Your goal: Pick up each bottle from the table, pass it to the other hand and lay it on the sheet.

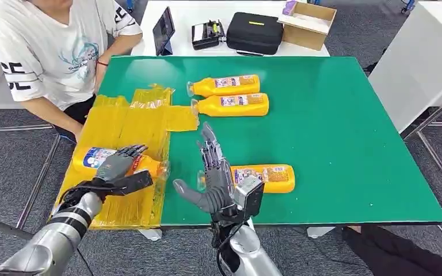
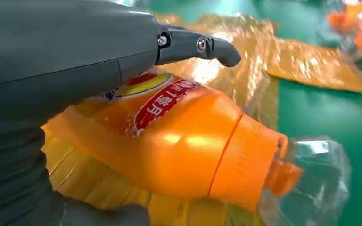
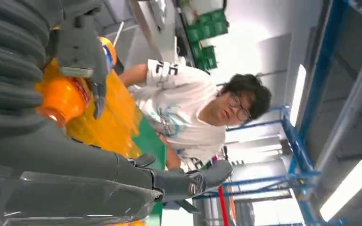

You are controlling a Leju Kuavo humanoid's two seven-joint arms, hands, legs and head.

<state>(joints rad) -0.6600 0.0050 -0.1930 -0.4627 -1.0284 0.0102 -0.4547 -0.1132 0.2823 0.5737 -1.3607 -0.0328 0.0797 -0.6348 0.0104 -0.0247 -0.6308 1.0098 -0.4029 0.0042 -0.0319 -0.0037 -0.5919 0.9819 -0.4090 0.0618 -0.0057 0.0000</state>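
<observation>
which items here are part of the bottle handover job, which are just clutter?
Job: bottle under left hand on the yellow sheet; three bottles on the table; right hand, open.
Clutter: black case, cardboard box, tablet.

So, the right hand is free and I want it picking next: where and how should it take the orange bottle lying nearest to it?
Probably around the labelled body of the nearest orange bottle, coming from above. It lies flat on the green table, long axis crosswise, so fingers can wrap its broad middle. The open right hand stands at its cap end.
</observation>
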